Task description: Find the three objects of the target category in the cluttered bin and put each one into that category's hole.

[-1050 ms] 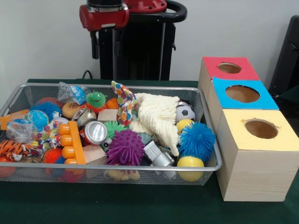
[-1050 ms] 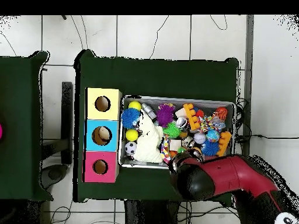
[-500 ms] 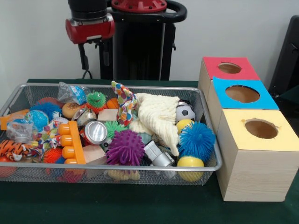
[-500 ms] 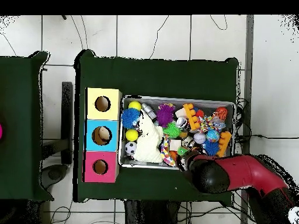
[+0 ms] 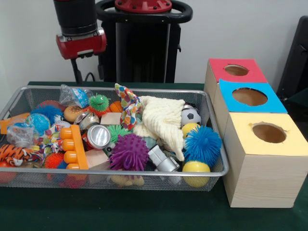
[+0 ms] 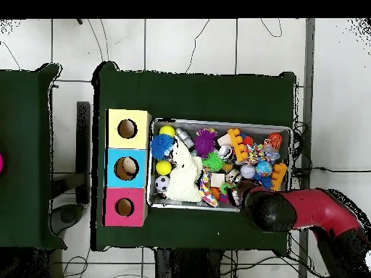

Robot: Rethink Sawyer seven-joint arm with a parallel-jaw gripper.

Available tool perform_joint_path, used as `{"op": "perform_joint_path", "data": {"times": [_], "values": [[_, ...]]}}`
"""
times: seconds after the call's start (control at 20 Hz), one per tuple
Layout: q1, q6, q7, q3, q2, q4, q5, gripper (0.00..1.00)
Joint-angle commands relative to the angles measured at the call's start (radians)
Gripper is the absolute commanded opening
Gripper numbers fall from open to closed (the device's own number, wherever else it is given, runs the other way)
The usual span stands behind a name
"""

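From the front, the pincer [image 5: 87, 70] hangs empty and spread above the far corner of the wire bin [image 5: 144, 174], which is packed with spiky balls, a can and a cream cloth [image 5: 163, 120], so no pick has begun. From overhead, the arm [image 6: 304, 211] sits at the bin's edge, and nothing shows in the yellow hole [image 6: 127, 129] or red hole [image 6: 124, 207], but something pale shows in the blue hole.

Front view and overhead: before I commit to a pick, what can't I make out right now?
- Tool: front view shows thin dark fingers spread open; overhead, the arm covers it.
- Bin bottom layer: buried under the cream cloth and purple spiky ball.
- Bin corner nearest the robot: overhead, hidden by the arm.
- Box insides: the blue hole shows something pale, I can't tell what; the others show only shadow.
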Motion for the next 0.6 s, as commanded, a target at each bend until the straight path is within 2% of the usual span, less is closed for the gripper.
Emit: {"op": "perform_joint_path", "data": {"times": [0.05,0.4,0.6], "values": [[-0.019,0.05,-0.269,0.029,0.019,-0.119,-0.12,1.0],[-0.02,0.036,-0.251,0.03,0.02,-0.113,-0.163,1.0],[-0.016,0.042,-0.247,0.025,0.058,-0.139,-0.181,1.0]]}}
